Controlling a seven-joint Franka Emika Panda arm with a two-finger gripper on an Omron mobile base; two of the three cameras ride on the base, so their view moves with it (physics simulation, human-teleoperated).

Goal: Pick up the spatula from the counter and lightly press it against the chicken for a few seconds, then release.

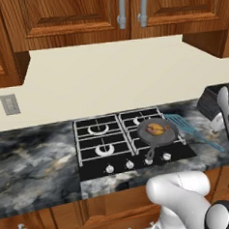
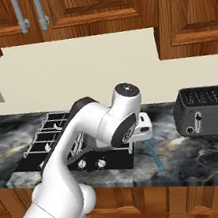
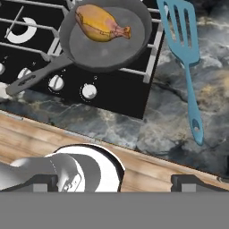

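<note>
The arm hides most of the blue spatula [image 2: 155,156] in the right base view (just its handle end peeks out). The jaws are wide open and hold nothing; only two dark tips show. The spatula lies flat on the worktop [image 3: 170,112] just right of the stove [image 3: 120,89], with bare room around its handle. The chicken [image 3: 100,22] sits in the pan [image 3: 112,51]

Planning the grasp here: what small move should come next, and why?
Probably shift the open end effector toward the blue spatula and centre it over the handle: the spatula lies untouched on the counter beside the stove, off to one side in the hand view, while the chicken sits in the pan.
</note>
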